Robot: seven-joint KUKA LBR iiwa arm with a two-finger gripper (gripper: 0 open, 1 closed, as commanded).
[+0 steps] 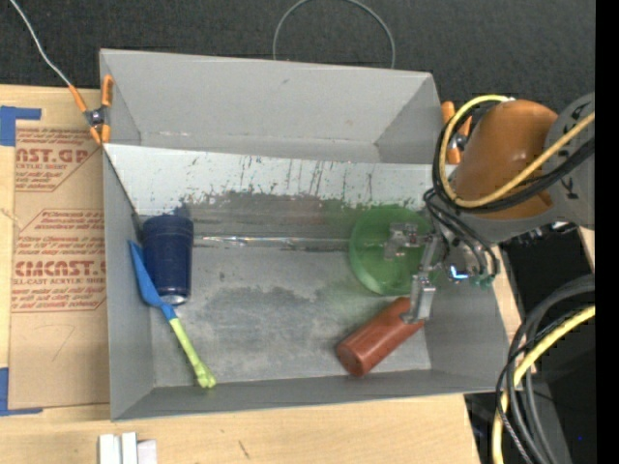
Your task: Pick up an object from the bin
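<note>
Jaws: low in the right part of the bin (280,307), at the upper right end of the red-brown cylinder (375,344). From this angle I cannot tell if they are spread or pressed together, and I see nothing pinched between them.
Target, as I judge: the red-brown cylinder, because it is the nearest thing. It lies slanted on the bin floor near the front wall, right of the middle.
Neighbour: a green translucent round container (379,251) just behind the cylinder and close to the jaws. It could be pushed aside if the descent goes off line.
Far things: a dark blue cup (166,257) and a blue tool with a yellow-green handle (190,348) at the left side, well apart and no hindrance.
Good grasp: across the narrow width of the cylinder, not along its length, with the wrist turned so the 2 jaws stand on its long sides.
Place of grasp: nearer to the middle of the body than to the end, so it does not tip when lifted.
Risk: the round body may roll or slip out. Better to close only when it sits fully between the jaws, then lift straight up.
</note>
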